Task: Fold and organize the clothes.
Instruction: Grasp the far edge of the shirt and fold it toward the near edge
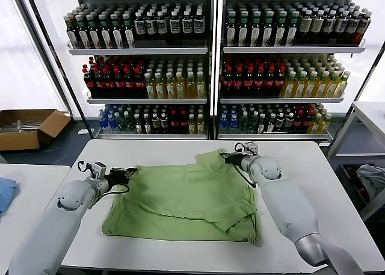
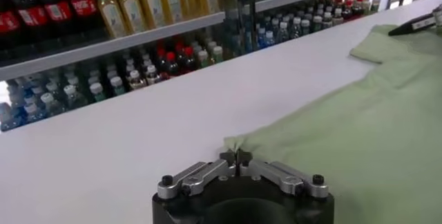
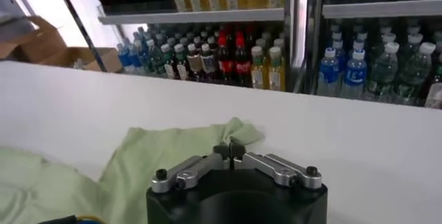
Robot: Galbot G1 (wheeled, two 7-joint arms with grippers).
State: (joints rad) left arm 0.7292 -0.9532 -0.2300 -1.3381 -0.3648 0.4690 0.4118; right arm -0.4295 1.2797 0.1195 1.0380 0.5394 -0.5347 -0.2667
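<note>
At the far left, a blue cloth [image 1: 5, 192] lies on a separate side surface, with an open cardboard box [image 1: 27, 127] on the floor behind it. On the white counter [image 1: 150, 151], the left pincer [image 1: 129, 174] lies low at the left edge of the clothes [image 1: 186, 200], its fingers pressed together on a small pinch of the green fabric; the left wrist view shows the left pincer [image 2: 236, 155] with the cloth puckering right at its tips. The clothes lie spread in the middle of the counter, partly folded, with an overlapping flap toward the right front. The right pincer [image 1: 226, 156] sits at the far right corner of the clothes, clamped on the fabric's edge, which bunches at its tips in the right wrist view [image 3: 231, 148]. Behind the counter stand shelves of bottles [image 1: 210, 64]. A pale grey cloth [image 1: 372, 179] rests at the far right.
</note>
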